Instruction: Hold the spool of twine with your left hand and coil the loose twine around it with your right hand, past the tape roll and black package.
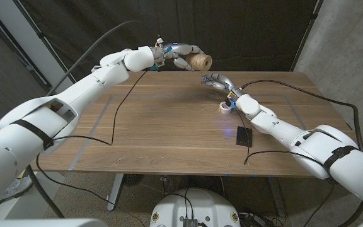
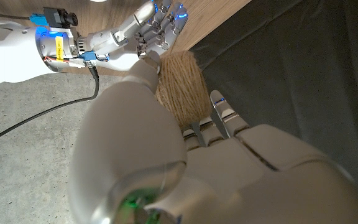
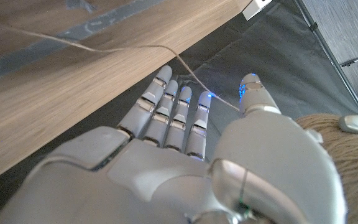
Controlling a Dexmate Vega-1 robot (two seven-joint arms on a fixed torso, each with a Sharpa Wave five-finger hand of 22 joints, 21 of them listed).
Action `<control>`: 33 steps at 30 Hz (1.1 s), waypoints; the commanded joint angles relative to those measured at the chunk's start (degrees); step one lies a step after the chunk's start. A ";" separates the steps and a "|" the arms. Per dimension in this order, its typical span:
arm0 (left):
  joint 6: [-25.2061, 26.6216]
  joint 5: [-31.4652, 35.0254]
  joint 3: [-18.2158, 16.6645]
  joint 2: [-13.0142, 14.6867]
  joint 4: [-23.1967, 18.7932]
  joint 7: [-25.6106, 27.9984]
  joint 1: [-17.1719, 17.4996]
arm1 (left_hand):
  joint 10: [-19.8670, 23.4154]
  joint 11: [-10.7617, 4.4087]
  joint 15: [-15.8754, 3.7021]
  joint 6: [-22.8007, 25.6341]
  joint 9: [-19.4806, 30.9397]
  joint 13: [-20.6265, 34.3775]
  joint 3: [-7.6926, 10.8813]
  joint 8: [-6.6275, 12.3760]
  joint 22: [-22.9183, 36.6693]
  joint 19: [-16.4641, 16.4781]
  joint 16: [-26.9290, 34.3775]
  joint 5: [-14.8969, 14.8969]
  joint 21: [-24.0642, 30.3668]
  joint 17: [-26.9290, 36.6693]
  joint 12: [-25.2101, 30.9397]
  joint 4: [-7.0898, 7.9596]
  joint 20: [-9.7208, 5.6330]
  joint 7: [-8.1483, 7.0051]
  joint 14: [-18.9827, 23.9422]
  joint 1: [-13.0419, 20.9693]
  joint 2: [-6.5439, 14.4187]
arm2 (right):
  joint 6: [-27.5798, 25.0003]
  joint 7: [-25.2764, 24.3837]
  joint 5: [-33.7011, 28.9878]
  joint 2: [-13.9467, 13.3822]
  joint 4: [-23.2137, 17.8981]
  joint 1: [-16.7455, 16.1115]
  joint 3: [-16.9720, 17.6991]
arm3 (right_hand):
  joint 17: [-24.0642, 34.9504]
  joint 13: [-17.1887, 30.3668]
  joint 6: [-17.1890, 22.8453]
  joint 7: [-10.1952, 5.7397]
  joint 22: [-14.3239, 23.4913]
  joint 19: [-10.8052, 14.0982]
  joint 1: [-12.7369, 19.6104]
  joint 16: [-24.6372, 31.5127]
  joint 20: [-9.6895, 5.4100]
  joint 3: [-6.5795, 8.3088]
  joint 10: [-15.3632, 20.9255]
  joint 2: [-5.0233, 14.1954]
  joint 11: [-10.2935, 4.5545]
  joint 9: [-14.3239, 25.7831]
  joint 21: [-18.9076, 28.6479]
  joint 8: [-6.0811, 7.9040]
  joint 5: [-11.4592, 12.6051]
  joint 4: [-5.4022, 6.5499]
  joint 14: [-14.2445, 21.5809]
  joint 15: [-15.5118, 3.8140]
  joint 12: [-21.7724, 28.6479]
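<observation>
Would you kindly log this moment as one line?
left robot hand: holds spool above far edge | right robot hand: near spool, twine across fingers | tape, package: on table

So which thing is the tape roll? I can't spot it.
Start at the wooden table and follow the robot's right arm up to its wrist. The tape roll lies on the tabletop just beside that wrist, a small white ring. Its neighbour, the black package, is flat, dark and rectangular, nearer the table's front edge.

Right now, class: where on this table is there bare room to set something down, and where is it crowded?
Bare: the table's middle, between the black cable and the black package. Crowded: the far right, around the tape roll, right robot hand and spool of twine.
</observation>
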 commanded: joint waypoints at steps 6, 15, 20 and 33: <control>0.29 -0.55 -0.31 -0.04 -0.51 0.39 0.64 | 0.43 0.37 0.19 0.68 0.25 0.20 0.28 -0.05 -0.04 -0.39 -0.31 0.37 0.65 -0.06 0.24 -0.19 -0.14 -0.08 0.30 -0.22 0.18 | -6.51 -5.06 -2.63 -0.14 -5.67 -1.36 -0.69 | 0.51 0.36 0.83 -0.15 0.24 1.39 1.66 0.80 -0.72 -0.56 0.95 -0.19 0.09 0.30 0.41 0.48 0.32 -0.15 1.31 -6.27 0.38; 0.11 -0.86 -0.52 0.03 -0.35 0.67 0.94 | 0.51 0.35 0.28 0.68 0.30 0.22 0.37 -0.12 -0.05 -0.42 -0.43 0.42 0.68 -0.13 0.21 -0.22 -0.10 -0.11 0.25 -0.28 0.22 | -12.50 -5.88 -2.93 0.07 -10.72 -2.49 -0.85 | 0.95 0.67 1.17 -0.57 0.30 2.26 2.87 1.46 -1.03 -1.00 2.12 -0.39 -0.36 0.60 0.61 0.79 0.47 -0.17 2.48 -6.51 0.88; -0.07 -0.97 -0.58 -0.03 -0.07 0.91 0.98 | 0.38 0.41 0.31 0.78 0.32 0.24 0.46 -0.13 -0.06 -0.47 -0.48 0.46 0.69 -0.18 0.12 -0.24 -0.06 -0.08 0.31 -0.29 0.29 | -14.72 -7.77 -4.14 0.23 -12.92 -3.09 -1.22 | 1.39 0.95 2.44 -0.57 0.33 3.23 3.76 2.33 -1.32 -1.37 3.44 -0.41 -0.19 0.87 0.88 1.43 0.58 -0.10 4.09 -7.03 1.46; -0.55 -1.18 -0.46 -0.38 0.80 0.98 0.63 | 0.50 0.53 0.38 0.72 0.41 0.29 0.57 -0.31 -0.07 -0.55 -0.48 0.56 0.75 -0.14 0.02 -0.35 -0.03 -0.05 0.29 -0.24 0.35 | -17.96 -10.58 -5.20 0.47 -15.45 -3.67 -1.19 | 3.78 2.03 8.29 -1.80 0.60 6.79 7.44 6.11 -3.05 -2.71 9.45 0.19 -2.40 1.50 2.14 4.16 0.77 0.12 9.84 -9.09 4.07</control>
